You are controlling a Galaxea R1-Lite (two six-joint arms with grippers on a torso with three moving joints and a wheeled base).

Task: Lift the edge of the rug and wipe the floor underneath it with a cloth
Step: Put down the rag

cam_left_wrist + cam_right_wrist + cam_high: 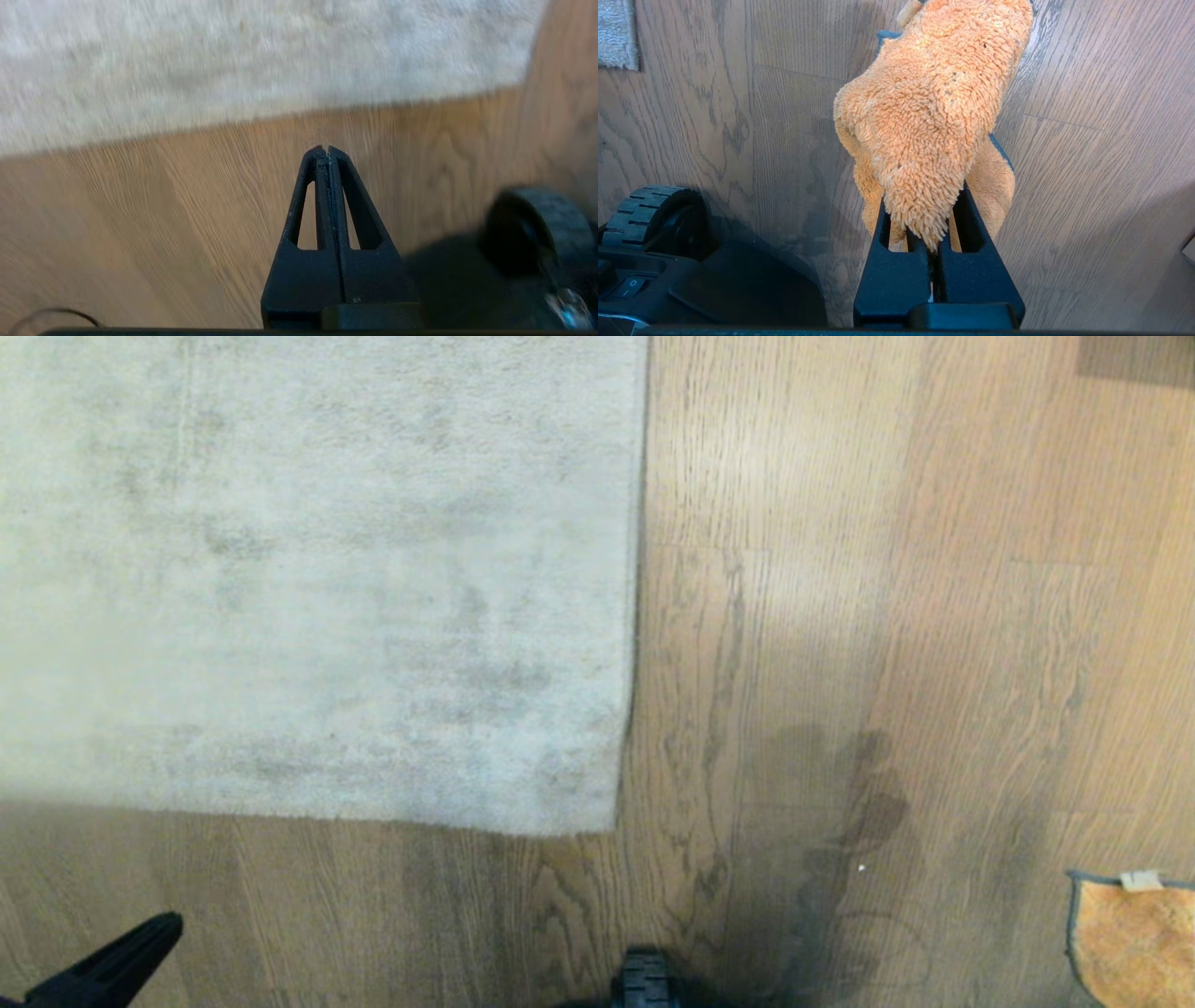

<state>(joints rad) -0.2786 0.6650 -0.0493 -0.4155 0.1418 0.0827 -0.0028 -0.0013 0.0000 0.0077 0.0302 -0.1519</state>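
The pale grey rug point(308, 569) lies flat on the wood floor point(840, 616). Its rug edge point(639, 616) runs down to a square corner point(611, 826). My left gripper point(325, 149) is shut and empty, hovering over bare floor point(163, 210) a short way from the rug's near border point(280, 112); its black tip point(140, 947) shows at the lower left of the head view. My right gripper point(924, 210) is shut on the fuzzy orange cloth point(934, 102), which hangs from the fingers over the floor. The cloth point(1134, 943) also shows at the lower right of the head view.
The robot base's black wheel point(644, 980) sits at the bottom centre, also seen as the wheel point(649, 205) beside the base housing in the right wrist view. The robot's shadow point(840, 859) darkens the planks to the right of the rug corner.
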